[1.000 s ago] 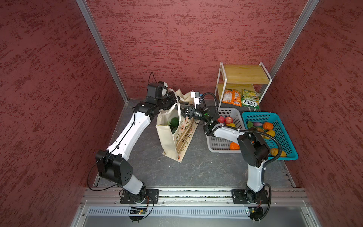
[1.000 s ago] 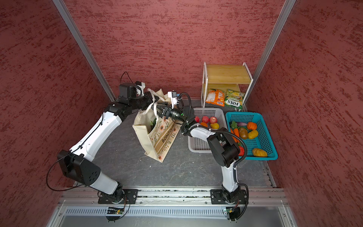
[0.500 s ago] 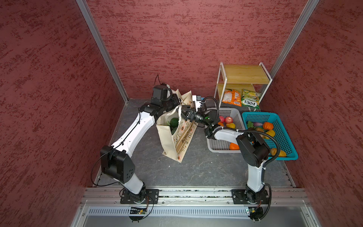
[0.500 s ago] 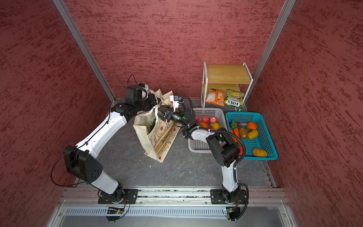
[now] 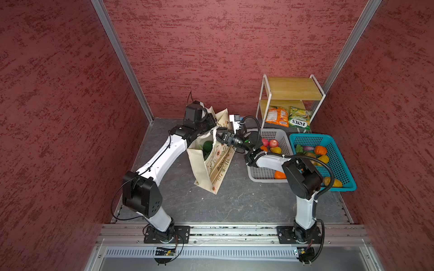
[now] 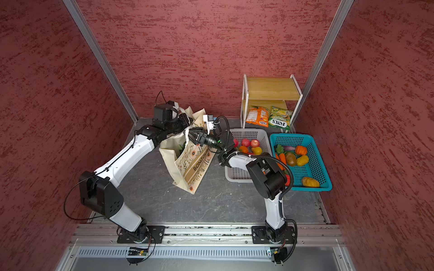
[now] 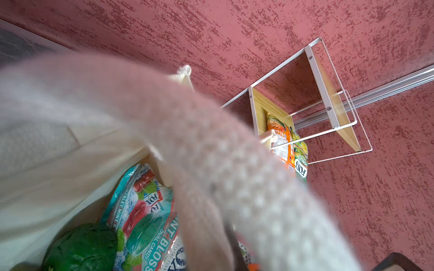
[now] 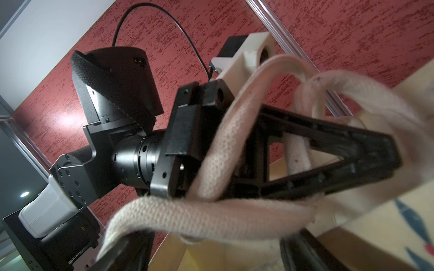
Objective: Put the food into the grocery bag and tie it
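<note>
Right wrist | left gripper (image 8: 389, 162) closed, handles (image 8: 211, 218) looped over | right gripper (image 6: 191, 136) spread

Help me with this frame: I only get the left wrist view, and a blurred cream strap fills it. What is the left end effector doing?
Observer: The right wrist view shows the left end effector shut, with the cream straps looped around it.
Operator: Where is the other arm?
Observer: In both top views the right end effector is at the mouth of the grocery bag, jaws open, pointing toward the left one.
Operator: Is the bag standing?
Observer: Yes, it stands on the table, beside the grey basket but apart from it.
</note>
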